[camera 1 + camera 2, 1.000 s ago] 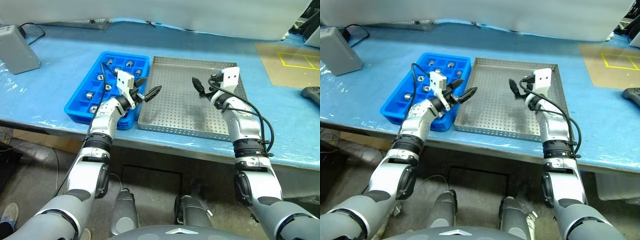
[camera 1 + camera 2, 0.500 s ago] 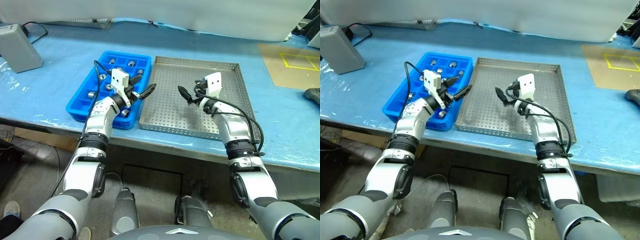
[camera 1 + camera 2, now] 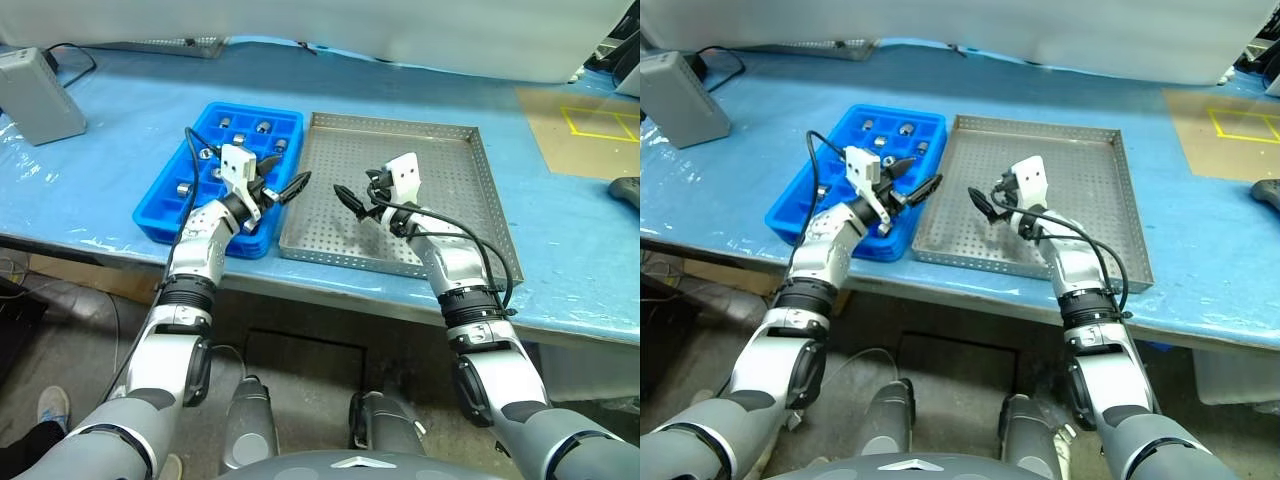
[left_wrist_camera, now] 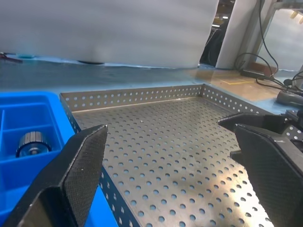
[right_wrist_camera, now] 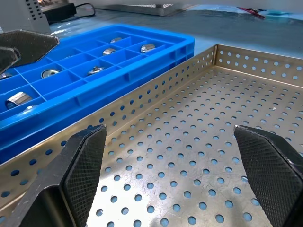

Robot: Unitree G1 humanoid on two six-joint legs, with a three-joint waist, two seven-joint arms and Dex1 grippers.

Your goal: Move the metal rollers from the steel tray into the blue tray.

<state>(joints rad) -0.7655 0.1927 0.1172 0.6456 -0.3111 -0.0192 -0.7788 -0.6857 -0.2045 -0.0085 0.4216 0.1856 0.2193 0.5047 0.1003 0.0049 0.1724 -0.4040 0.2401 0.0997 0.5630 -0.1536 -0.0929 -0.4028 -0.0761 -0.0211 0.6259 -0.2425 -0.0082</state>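
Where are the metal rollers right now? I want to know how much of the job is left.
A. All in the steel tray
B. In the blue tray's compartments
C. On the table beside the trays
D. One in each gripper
B: the metal rollers sit in compartments of the blue tray, and the steel tray shows only bare perforated floor.

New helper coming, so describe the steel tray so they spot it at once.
On the blue-covered table, two trays sit side by side near the front edge. The steel tray is the one on the robot's right: square, silver, with a perforated floor and low rim, unlike the blue tray with compartments.
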